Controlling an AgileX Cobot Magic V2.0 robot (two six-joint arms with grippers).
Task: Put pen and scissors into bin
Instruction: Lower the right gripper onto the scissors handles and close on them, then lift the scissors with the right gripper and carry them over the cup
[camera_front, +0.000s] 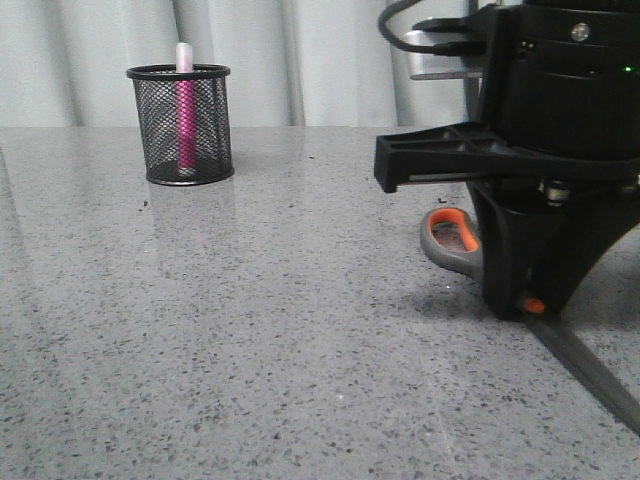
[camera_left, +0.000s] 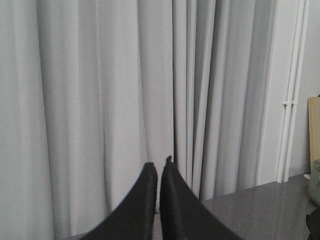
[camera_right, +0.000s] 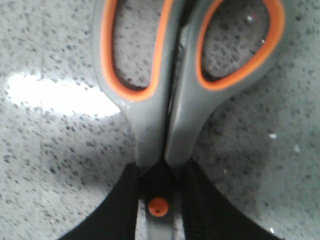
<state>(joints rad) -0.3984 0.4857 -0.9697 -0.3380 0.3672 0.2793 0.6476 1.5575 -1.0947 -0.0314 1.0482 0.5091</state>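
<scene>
Right gripper (camera_front: 530, 300) is down at the tabletop (camera_front: 250, 350) near its right edge, standing over the scissors (camera_front: 452, 238); the right wrist view shows its two black fingers (camera_right: 125, 200) set on either side of the scissors (camera_right: 165, 130) at the orange pivot screw (camera_right: 158, 206), hard against the grey shanks; judged clamped on the scissors, or within a hair of it; the scissors lie flat on the stone, not lifted.

Long axis of the scissors: orange-lined handle loops toward the far edge, dark blades running out toward the near right corner; the grip sits at the pivot, between handles and blades, so the load should hang roughly balanced.

The bin (camera_front: 181, 125) stands upright toward the far left of the tabletop, well apart from the right gripper; the pen (camera_front: 185, 110) is already inside it, upright, pale end showing above the rim; that half of the task is judged done.

Left gripper (camera_left: 159, 200) is raised, facing the curtain (camera_left: 100, 100), fingers together, holding nothing; no task item appears in its view.

Governing relation: the bin lies to the left and farther back from the held scissors; the right arm is the only one at the item; the carry must cross the table leftward, and the scissors must be tipped from flat toward vertical to enter the narrow mouth beside the pen.
</scene>
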